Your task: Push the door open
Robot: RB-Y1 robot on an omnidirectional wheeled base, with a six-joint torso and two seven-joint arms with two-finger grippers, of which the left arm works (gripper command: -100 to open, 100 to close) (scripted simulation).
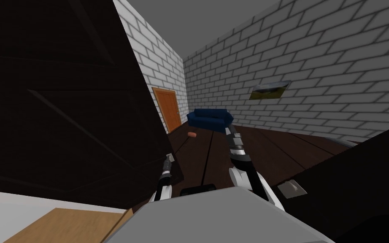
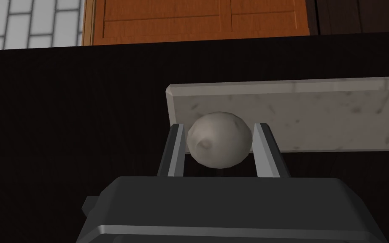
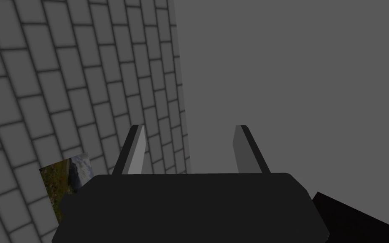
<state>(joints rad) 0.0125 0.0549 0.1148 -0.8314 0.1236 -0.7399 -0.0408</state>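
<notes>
The dark door (image 1: pixel 63 105) takes up the left side of the head view. Its free edge slants down to the left gripper (image 1: pixel 169 158), which sits at that edge. In the left wrist view the two fingers (image 2: pixel 176 147) are closed against the sides of a round, pale grey knob (image 2: pixel 218 141). The knob stands on a mottled pale plate (image 2: pixel 316 114) fixed to the door's dark face.

Past the door's edge, a dark plank floor (image 1: pixel 274 147) runs open to a blue sofa (image 1: pixel 209 118) against the white brick wall. A small orange thing (image 1: pixel 192 134) lies on the floor in front of the sofa, and an orange door (image 1: pixel 167 109) stands to the sofa's left. To the right, close by, a second dark panel (image 1: pixel 358 181) carries a pale plate (image 1: pixel 291 188) and narrows the gap.

The right gripper (image 1: pixel 230 128) is raised above the floor between the two dark panels, its fingers (image 3: pixel 135 149) spread apart and holding nothing.
</notes>
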